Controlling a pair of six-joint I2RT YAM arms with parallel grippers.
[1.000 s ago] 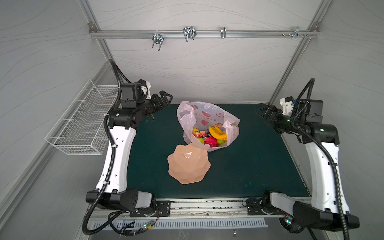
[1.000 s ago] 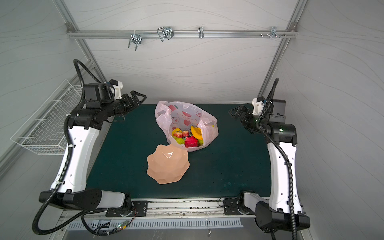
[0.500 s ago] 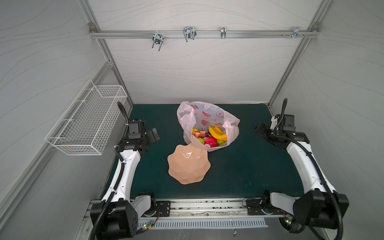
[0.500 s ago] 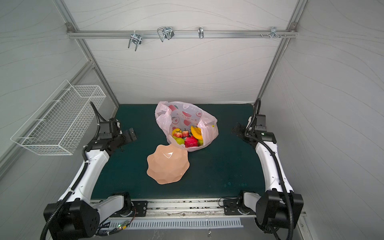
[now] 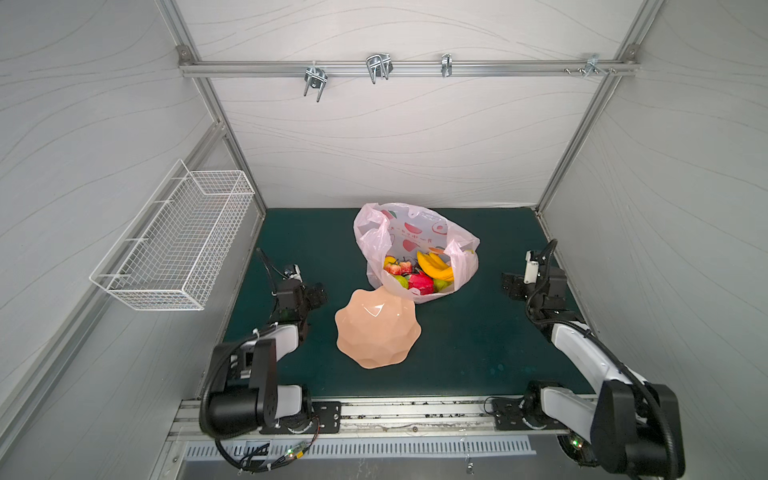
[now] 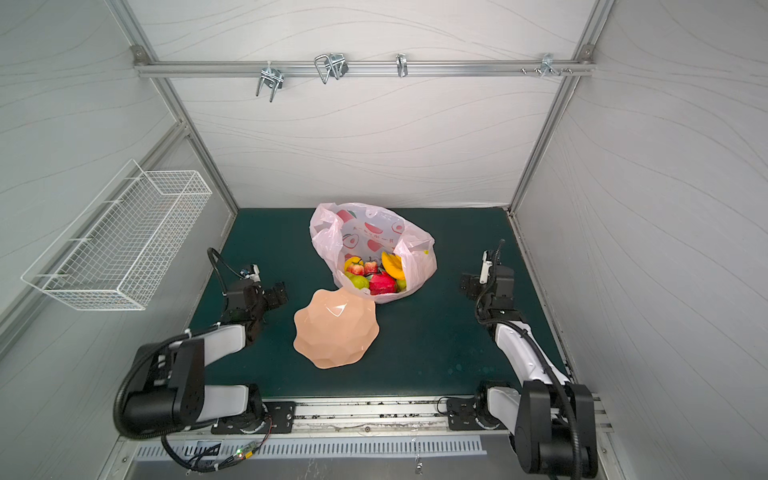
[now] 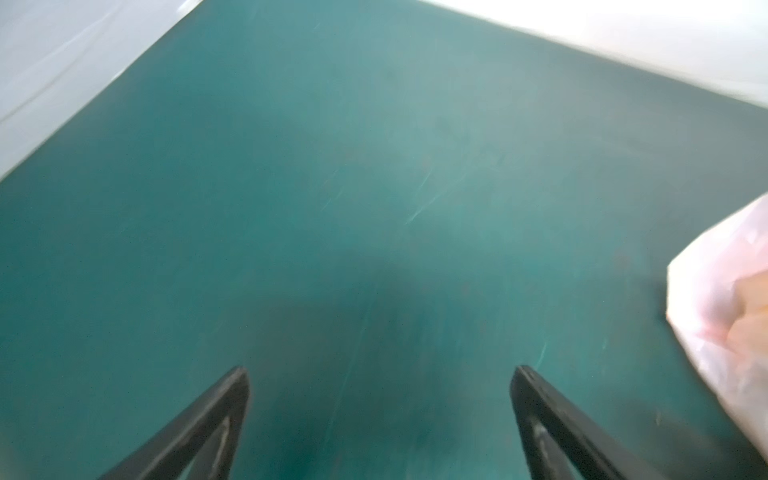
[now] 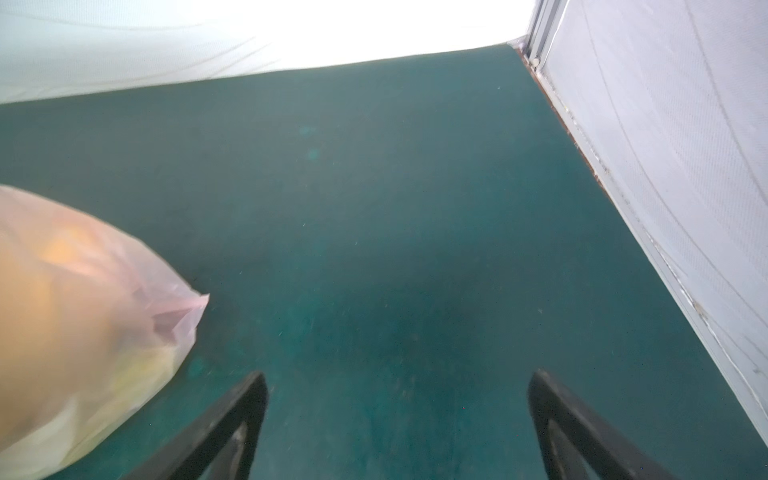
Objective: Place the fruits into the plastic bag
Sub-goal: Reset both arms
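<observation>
— Where are the fruits?
— The small glossy toy fruits (image 5: 415, 276) lie inside the thin translucent pale-pink plastic bag (image 5: 409, 232), just on the far side of the peach-coloured scalloped plate (image 5: 376, 332).
— And your tools?
— My left tool (image 7: 380, 370) and right tool (image 8: 399, 374) both gape wide, grasping nothing, low over the dark green counter (image 5: 478, 332), left and right of the bag.

The right end effector (image 8: 399, 374) sat at the lower edge of the frame, fingers (image 8: 232, 415) spread wide with only dark green counter (image 8: 374, 187) between them. At the left edge lay the pale-pink plastic bag (image 8: 83, 324), blurred orange-yellow fruits (image 8: 62, 257) showing through.
</observation>
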